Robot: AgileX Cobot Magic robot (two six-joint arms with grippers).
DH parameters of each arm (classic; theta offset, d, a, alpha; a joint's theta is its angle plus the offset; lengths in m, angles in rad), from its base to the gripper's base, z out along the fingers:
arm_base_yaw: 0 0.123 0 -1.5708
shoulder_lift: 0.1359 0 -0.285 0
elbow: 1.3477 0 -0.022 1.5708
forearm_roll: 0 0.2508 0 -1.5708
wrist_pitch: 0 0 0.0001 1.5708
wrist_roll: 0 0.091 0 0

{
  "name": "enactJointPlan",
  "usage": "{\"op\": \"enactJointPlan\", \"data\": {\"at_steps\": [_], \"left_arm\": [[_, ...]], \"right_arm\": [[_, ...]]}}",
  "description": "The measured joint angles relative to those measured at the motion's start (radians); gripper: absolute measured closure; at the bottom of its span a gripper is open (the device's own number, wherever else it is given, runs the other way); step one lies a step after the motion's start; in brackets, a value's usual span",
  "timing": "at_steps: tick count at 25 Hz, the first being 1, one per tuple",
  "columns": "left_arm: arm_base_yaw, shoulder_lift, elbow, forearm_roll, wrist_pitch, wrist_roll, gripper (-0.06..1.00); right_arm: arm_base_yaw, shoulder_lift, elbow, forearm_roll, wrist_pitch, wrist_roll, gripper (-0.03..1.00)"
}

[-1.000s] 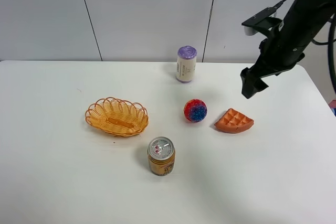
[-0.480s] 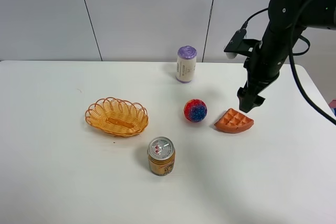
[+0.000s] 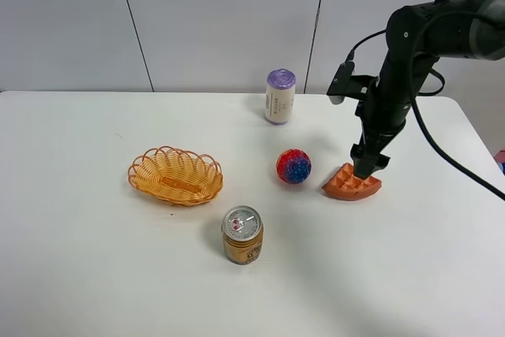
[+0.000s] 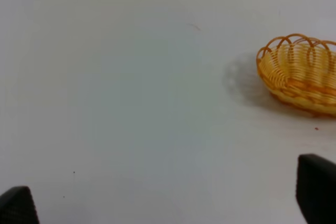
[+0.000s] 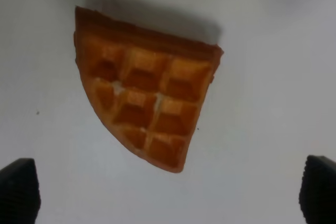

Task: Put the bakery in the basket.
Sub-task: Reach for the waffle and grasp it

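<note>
Right gripper (image 3: 368, 170) over the orange-brown waffle wedge (image 3: 352, 183)
Fingers (image 5: 317, 187) spread wide; wedge lies on the white bench (image 3: 95, 274), well apart from the yellow-orange wicker basket (image 3: 175, 175).

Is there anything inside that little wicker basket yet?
Inside the basket the high camera shows only its own woven floor, with nothing lying in it. The waffle wedge lies outside, well to the right in that view. The left wrist view cuts off part of the basket's inside.
</note>
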Motion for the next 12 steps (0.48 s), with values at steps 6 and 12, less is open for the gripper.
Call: {"op": "enactJointPlan", "data": {"at_steps": [6, 12], "left_arm": [[0.0, 0.0, 0.0, 0.0, 0.0, 0.0, -0.05], [0.0, 0.0, 0.0, 0.0, 0.0, 0.0, -0.05]], "right_arm": [[0.003, 0.046, 0.0, 0.013, -0.052, -0.01, -0.03], [0.004, 0.077, 0.0, 0.026, -0.055, -0.023, -0.03]]}}
